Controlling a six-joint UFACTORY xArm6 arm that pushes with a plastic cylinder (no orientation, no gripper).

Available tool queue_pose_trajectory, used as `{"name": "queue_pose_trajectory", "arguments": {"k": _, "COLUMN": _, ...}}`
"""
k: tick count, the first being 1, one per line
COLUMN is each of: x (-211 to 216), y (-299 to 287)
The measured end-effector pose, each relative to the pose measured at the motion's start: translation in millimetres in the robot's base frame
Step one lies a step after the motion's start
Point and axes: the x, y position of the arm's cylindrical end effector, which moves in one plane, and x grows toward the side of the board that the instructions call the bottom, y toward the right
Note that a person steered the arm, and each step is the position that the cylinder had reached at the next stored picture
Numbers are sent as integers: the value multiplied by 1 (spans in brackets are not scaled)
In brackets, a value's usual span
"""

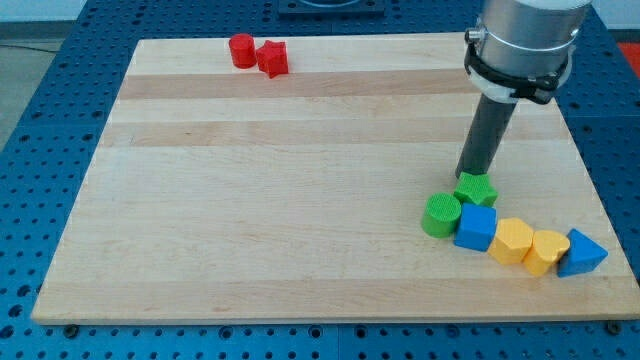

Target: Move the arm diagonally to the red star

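Red star (273, 58) sits at view's top, touching red cylinder (241, 50). Prob light, hard plastic, slides easy; nudge a flat side. My tip (468, 177) holds nothing, just touching green star (476, 189).

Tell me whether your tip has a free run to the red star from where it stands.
Probably yes. My tip sits by the green star; the red star lies up-left beside the red cylinder, with bare board between.

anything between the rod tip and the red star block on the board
No. In the camera view, only bare wooden board lies between my tip, beside the green star block, and the red star block.
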Motion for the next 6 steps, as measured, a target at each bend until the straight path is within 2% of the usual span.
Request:
{"name": "queue_pose_trajectory", "arguments": {"k": 1, "x": -1, "y": 0}}
{"name": "queue_pose_trajectory", "arguments": {"k": 2, "x": -69, "y": 0}}
{"name": "queue_pose_trajectory", "arguments": {"k": 3, "x": -175, "y": -13}}
{"name": "queue_pose_trajectory", "arguments": {"k": 4, "x": -272, "y": -61}}
{"name": "queue_pose_trajectory", "arguments": {"k": 6, "x": -270, "y": -93}}
